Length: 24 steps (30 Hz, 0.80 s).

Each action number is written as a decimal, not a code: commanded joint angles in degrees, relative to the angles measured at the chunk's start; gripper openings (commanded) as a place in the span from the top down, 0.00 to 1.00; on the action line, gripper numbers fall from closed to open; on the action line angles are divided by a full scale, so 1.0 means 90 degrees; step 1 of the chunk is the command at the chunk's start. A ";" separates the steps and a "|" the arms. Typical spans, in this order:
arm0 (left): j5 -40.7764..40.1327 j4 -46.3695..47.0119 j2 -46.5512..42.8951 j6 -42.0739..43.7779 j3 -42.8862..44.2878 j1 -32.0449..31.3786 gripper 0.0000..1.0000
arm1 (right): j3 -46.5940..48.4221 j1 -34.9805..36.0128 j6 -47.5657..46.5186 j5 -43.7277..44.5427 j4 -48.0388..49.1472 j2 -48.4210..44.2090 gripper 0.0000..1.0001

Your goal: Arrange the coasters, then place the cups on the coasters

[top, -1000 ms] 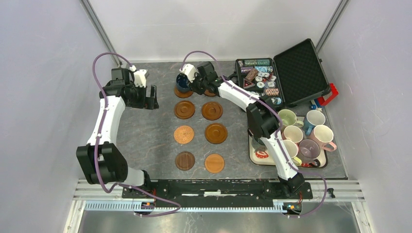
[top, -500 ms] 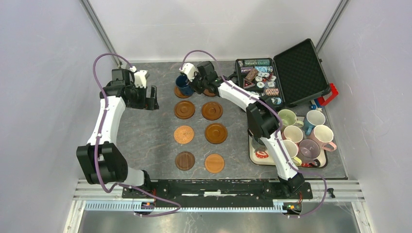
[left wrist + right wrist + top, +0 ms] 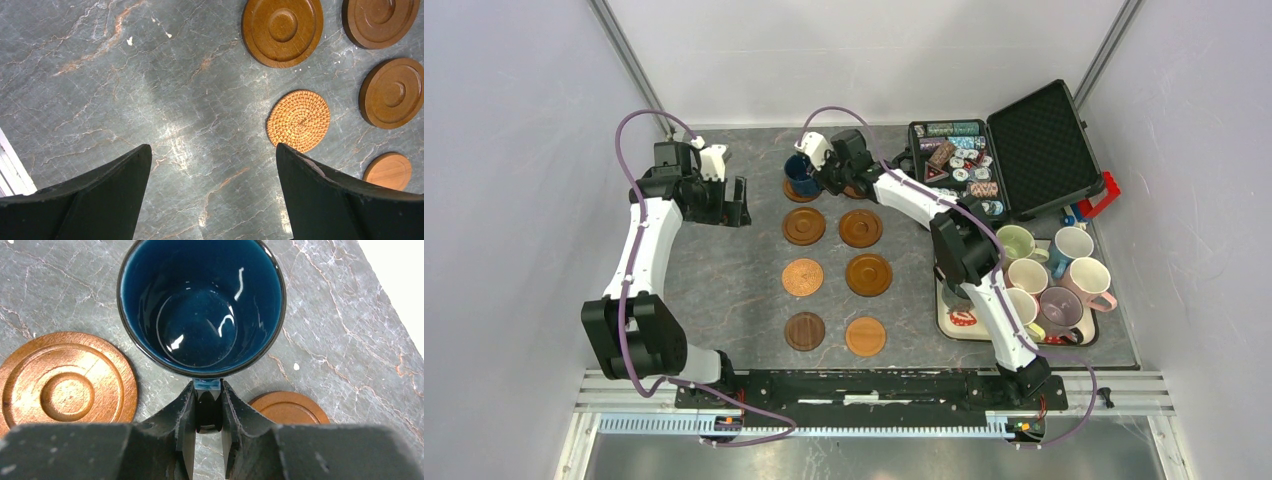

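A dark blue cup (image 3: 202, 305) stands on the far left coaster (image 3: 801, 192) at the back of the table. My right gripper (image 3: 208, 405) is shut on its handle, with one finger on each side. More wooden coasters (image 3: 804, 226) lie in two columns running towards the near edge, and a woven one (image 3: 298, 120) is among them. Several other cups (image 3: 1028, 275) crowd a tray (image 3: 959, 318) on the right. My left gripper (image 3: 212, 165) hovers open over bare table, left of the coasters, holding nothing.
An open black case (image 3: 1039, 145) of poker chips sits at the back right, just beyond the right arm. A small red object (image 3: 1107, 195) lies beside it. Walls close in on both sides of the table.
The right gripper and the dark blue cup have shifted very slightly over the far left coaster. The left arm has not moved.
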 commanded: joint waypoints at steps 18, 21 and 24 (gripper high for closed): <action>-0.0039 0.0096 -0.0121 0.0091 0.0059 0.0086 0.00 | -0.0077 0.0092 0.0453 -0.0435 0.0370 -0.0194 0.72; -0.0059 0.0097 -0.0119 0.0106 0.0061 0.0100 0.00 | -0.0033 0.0113 0.0488 -0.0436 0.0377 -0.0154 0.73; -0.0077 0.0097 -0.0129 0.0140 0.0059 0.0095 0.00 | -0.0057 0.0111 0.0478 -0.0424 0.0354 -0.0177 0.65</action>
